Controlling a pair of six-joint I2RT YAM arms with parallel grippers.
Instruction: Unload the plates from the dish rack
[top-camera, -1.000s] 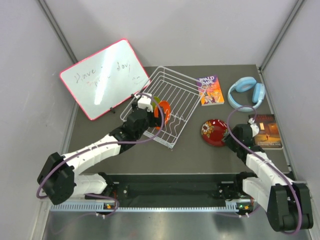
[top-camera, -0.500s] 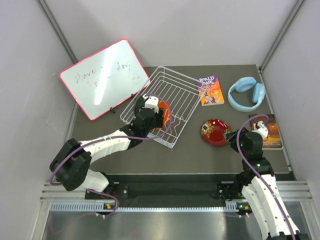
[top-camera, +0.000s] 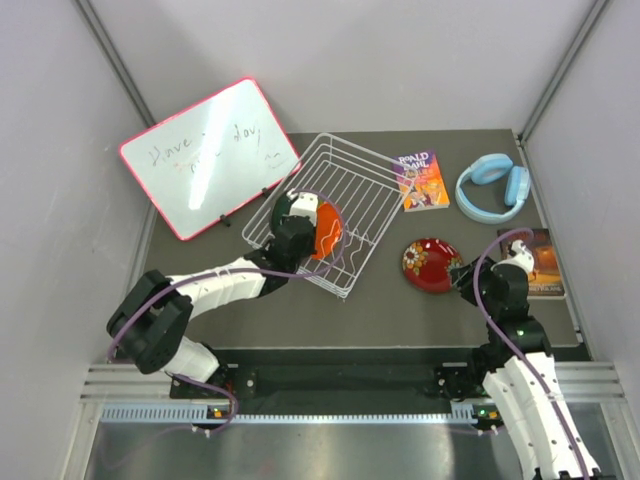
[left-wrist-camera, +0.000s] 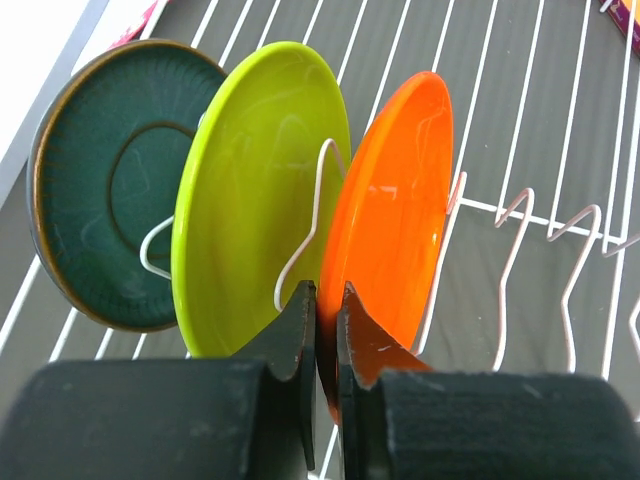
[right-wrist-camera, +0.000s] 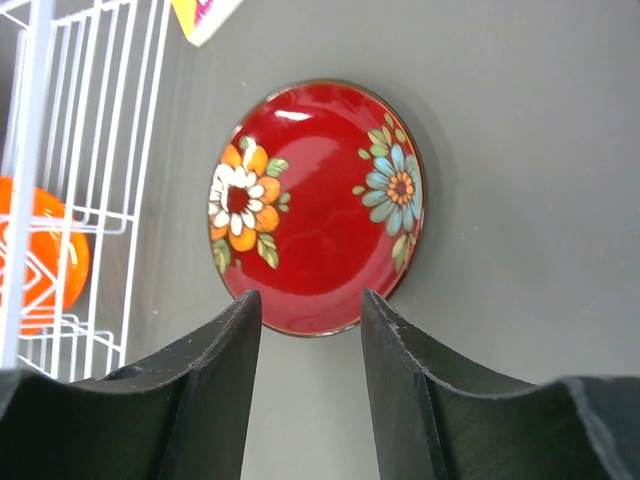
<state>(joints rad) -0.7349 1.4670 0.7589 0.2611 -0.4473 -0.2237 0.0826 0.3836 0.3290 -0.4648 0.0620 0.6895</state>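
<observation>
Left gripper: fingers clamped on the rim of the orange plate in the dish rack. Right gripper: fingers apart, red flowered plate just beyond their tips.

Bright even o/h light, soft shadows, sharp.

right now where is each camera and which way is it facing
Top: above and behind, looking down on the table; left arm and right arm show.
Left wrist: at the dish rack, facing plates; left gripper pinches the orange plate.
Right wrist: over the red plate; open right gripper shows.
Both wrist views share the orange plate.
</observation>
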